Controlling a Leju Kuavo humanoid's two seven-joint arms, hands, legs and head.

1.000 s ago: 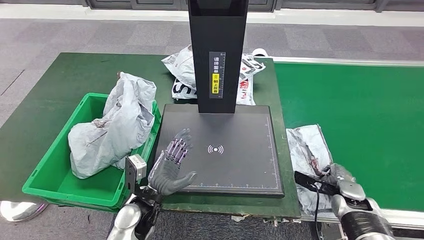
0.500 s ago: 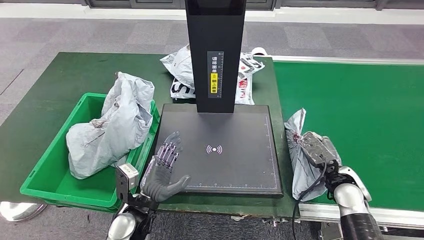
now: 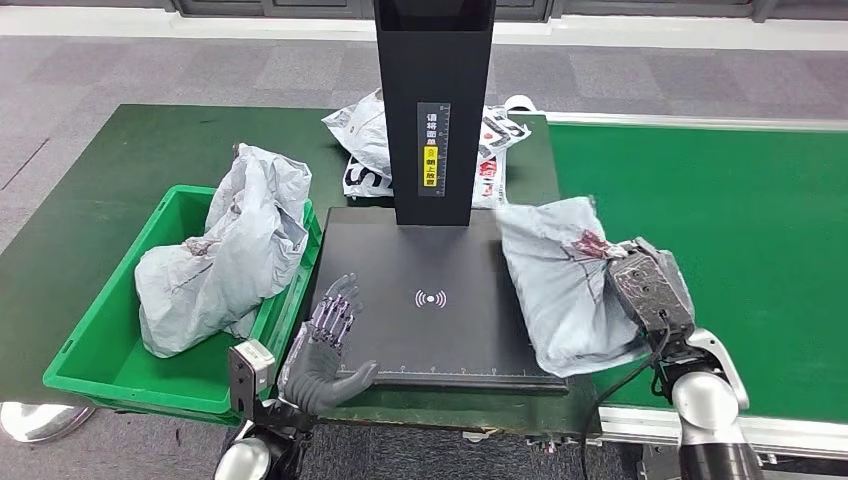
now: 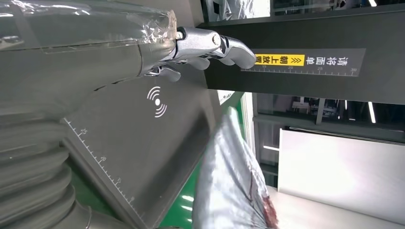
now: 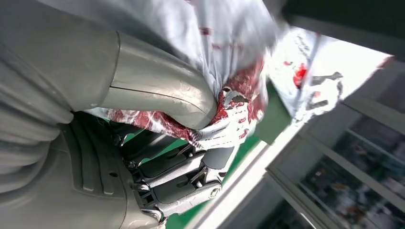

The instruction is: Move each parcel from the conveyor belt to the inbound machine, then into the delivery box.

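Right hand (image 3: 655,290) holds a grey parcel (image 3: 560,280) over the scanner (image 3: 430,300) edge (bag crumpled). Left hand (image 3: 325,345) hovers above the scanner's front left corner, fingers apart, holding nothing.

Left hand (image 3: 325,345) open, fingers spread; right hand (image 3: 655,290) clenched, gripping
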